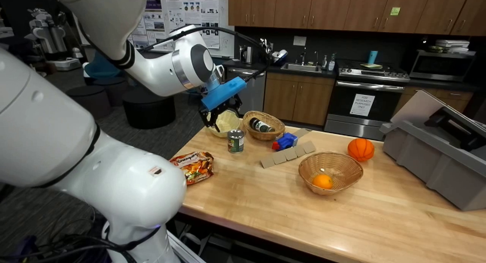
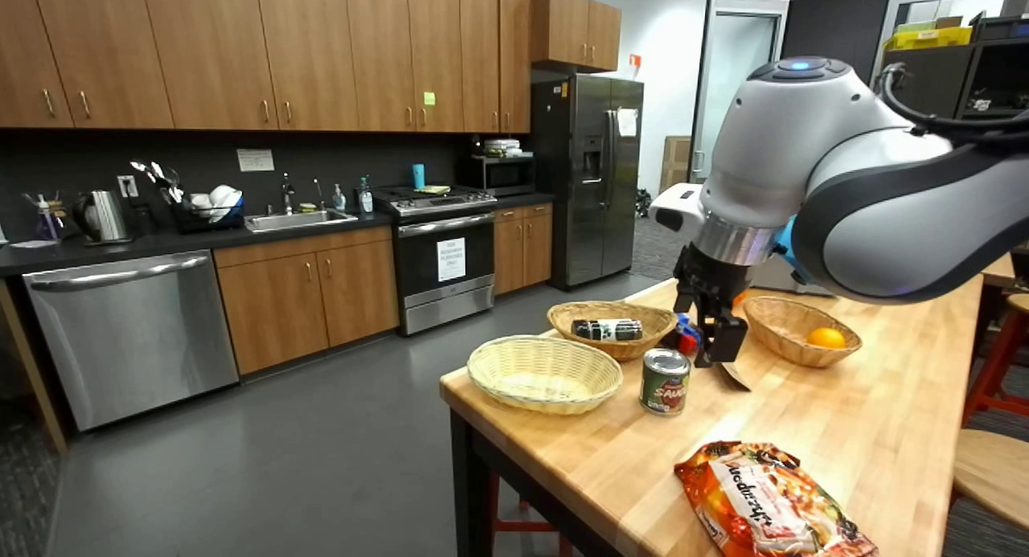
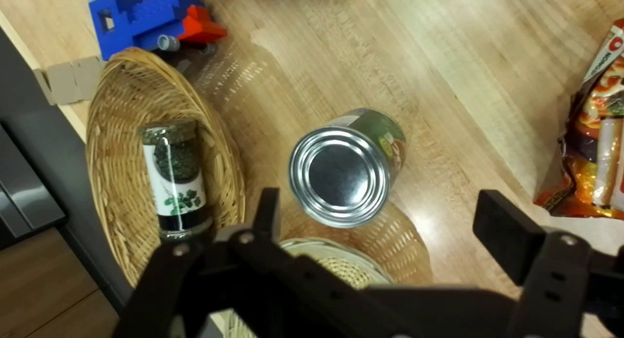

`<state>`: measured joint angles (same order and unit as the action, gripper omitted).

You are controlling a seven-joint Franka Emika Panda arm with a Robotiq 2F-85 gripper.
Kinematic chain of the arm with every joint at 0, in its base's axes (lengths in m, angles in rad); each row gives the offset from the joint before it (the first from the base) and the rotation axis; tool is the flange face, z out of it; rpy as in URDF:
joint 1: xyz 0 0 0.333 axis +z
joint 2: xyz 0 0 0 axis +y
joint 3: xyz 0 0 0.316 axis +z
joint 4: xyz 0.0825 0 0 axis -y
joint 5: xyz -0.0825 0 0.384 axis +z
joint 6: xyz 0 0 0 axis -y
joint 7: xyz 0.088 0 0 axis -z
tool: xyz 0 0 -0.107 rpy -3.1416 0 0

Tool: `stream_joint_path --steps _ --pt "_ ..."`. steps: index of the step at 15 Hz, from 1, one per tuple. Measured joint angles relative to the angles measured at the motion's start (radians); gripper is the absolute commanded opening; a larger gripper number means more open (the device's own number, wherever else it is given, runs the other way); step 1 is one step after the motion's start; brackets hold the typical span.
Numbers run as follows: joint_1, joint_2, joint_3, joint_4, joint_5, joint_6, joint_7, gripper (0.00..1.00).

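Tin can [image 2: 665, 372], just the one of it, standing on its end near one end of the counter [image 1: 246, 194]: long axis bolt upright, silver lid [image 3: 338, 176] facing the ceiling, label [image 2: 669, 395] wrapped round the side, its lettering turned to the camera in an exterior view! And the claw [image 3: 378, 216]? Hanging in the air above the counter, released, jaws spread wide, with the can showing between and just above their tips in the wrist view.

Now the count: three baskets. One pale basket [image 2: 547, 372] just beside the can; one brown basket [image 3: 122, 99] close on another side, carrying one spice jar [image 3: 178, 182] laid flat; one farther brown basket [image 1: 341, 170], well apart, with one orange [image 1: 322, 181] in it. One orange ball [image 1: 360, 149] near that, then one grey bin [image 1: 436, 172]. One blue-and-red toy [image 1: 287, 140] by the jar's basket, two stretches of cardboard [image 1: 290, 153] about it, joined or separate I cannot tell. One packet [image 2: 768, 505], lying apart from the can.

Obstacles: two baskets crowd the can; the claw covers much of the pale one in the wrist view and part of the toy in an exterior view, while the arm [image 1: 140, 175] masks one end of the packet.
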<state>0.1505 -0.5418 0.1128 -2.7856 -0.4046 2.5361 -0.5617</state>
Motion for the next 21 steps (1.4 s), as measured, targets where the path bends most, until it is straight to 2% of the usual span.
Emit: stream_joint_path --steps 9,17,21 --pt "0.011 0.089 -0.008 0.000 0.009 -0.003 0.069 1.00" --pt "-0.078 0.094 -0.018 0.018 -0.037 0.029 0.139 1.00" --pt "-0.094 0.117 -0.068 0.034 -0.037 0.074 0.105 1.00"
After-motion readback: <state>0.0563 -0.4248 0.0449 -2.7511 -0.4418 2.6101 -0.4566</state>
